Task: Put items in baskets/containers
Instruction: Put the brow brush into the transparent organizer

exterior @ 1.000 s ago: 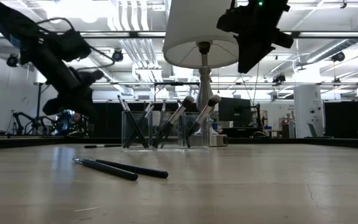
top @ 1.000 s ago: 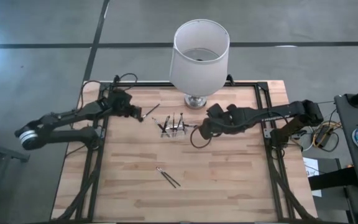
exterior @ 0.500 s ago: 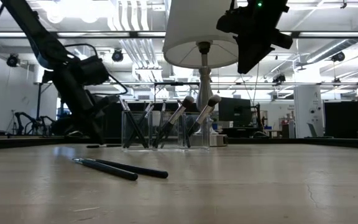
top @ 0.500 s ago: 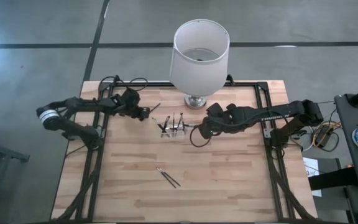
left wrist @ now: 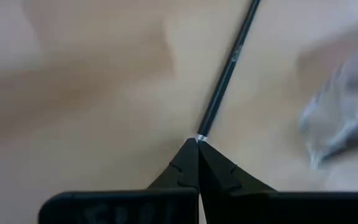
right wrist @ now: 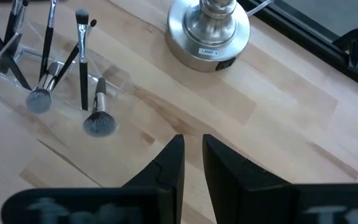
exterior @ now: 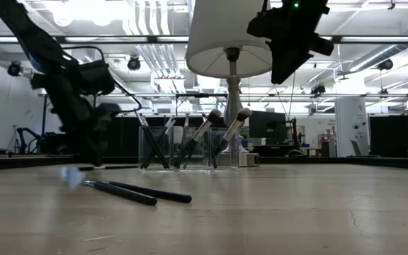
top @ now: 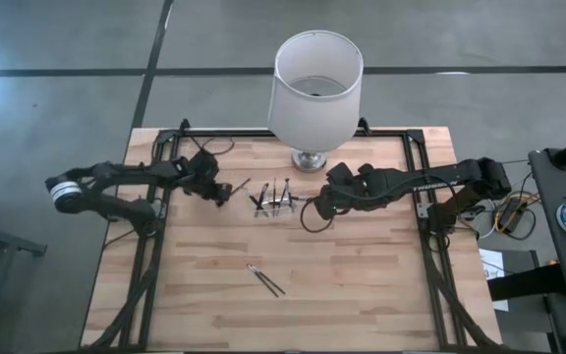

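Left end effector (left wrist: 197, 142), fingers pressed together, is at a brush (left wrist: 229, 65) end on the worktop (top: 362, 285), beside the clear holder (top: 273, 202).

Holder (top: 273, 200) mid-table with brushes (exterior: 202, 134) standing in it, lamp (top: 312, 88) just behind, one loose brush (top: 239, 185) just left of holder, two more (top: 265, 280) together nearer the table (top: 362, 285) front.

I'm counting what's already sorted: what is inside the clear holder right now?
Inside the clear holder stand several brushes, handles and heads leaning at angles. Their overlap hides the exact count, and the holder's floor can't be made out.
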`<move>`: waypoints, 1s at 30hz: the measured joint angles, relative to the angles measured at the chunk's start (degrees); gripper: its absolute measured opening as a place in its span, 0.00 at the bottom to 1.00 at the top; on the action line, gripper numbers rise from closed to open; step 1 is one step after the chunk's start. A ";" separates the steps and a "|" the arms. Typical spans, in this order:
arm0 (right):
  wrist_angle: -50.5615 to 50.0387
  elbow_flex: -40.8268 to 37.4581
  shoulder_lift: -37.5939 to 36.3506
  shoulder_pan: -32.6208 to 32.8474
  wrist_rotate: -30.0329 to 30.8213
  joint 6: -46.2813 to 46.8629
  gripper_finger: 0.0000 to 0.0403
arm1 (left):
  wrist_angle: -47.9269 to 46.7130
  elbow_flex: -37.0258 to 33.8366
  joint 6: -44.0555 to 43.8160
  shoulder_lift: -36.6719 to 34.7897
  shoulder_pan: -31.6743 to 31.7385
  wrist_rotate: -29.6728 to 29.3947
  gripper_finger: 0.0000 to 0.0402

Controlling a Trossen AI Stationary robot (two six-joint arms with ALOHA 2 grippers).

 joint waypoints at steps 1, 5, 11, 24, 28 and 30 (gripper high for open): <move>-0.02 0.00 -0.01 0.00 0.00 0.00 0.13 | -2.12 -0.43 -0.31 -1.35 -1.15 0.08 0.00; -0.11 0.00 0.00 0.00 0.00 -0.25 0.13 | -10.29 -2.17 -2.14 -8.04 -6.95 -1.08 0.00; -0.07 0.00 0.00 0.04 0.02 -0.76 0.13 | -13.68 -6.32 -10.02 -17.12 -19.40 -1.25 0.00; 10.66 0.00 1.70 1.99 -9.95 -9.29 0.13 | -10.16 -6.97 -29.93 -20.41 -46.29 -20.53 0.00; 13.77 0.00 3.33 4.15 -9.91 -9.01 0.13 | -14.22 -3.79 -31.02 -20.49 -49.02 -29.10 0.00; 16.25 0.00 4.20 5.91 -9.94 -9.39 0.13 | -17.05 -1.80 -29.97 -20.73 -49.14 -31.60 0.00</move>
